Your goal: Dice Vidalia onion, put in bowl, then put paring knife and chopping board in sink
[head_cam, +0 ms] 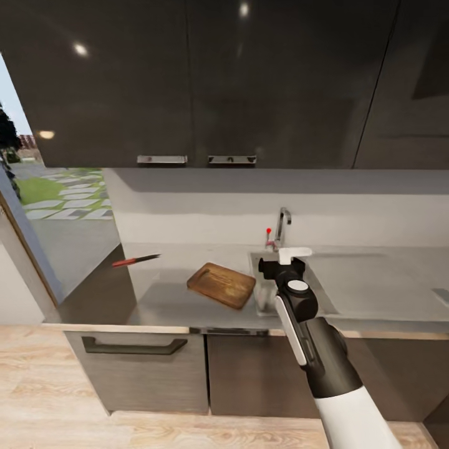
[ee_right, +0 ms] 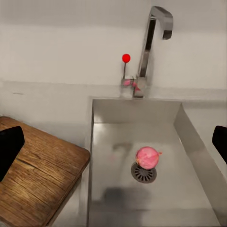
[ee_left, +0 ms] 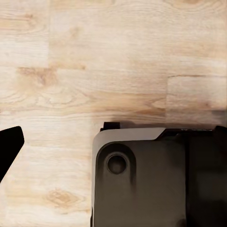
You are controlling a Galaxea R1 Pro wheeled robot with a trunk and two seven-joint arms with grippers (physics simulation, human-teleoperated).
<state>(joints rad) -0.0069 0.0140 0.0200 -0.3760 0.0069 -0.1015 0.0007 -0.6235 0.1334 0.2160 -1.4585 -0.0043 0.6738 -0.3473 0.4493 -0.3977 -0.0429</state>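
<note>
We judge the task barely begun: the onion sits by the sink drain, right fingers open above, board and knife untouched at frame centre-left; left fingers' state unclear.

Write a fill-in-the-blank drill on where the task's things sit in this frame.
1. The onion lies in the sink beside the round ____.
2. The paring knife lies on the countertop, to the ____ of the chopping board.
3. The right tool hangs above the ____.

Missing words: drain; left; sink
</note>
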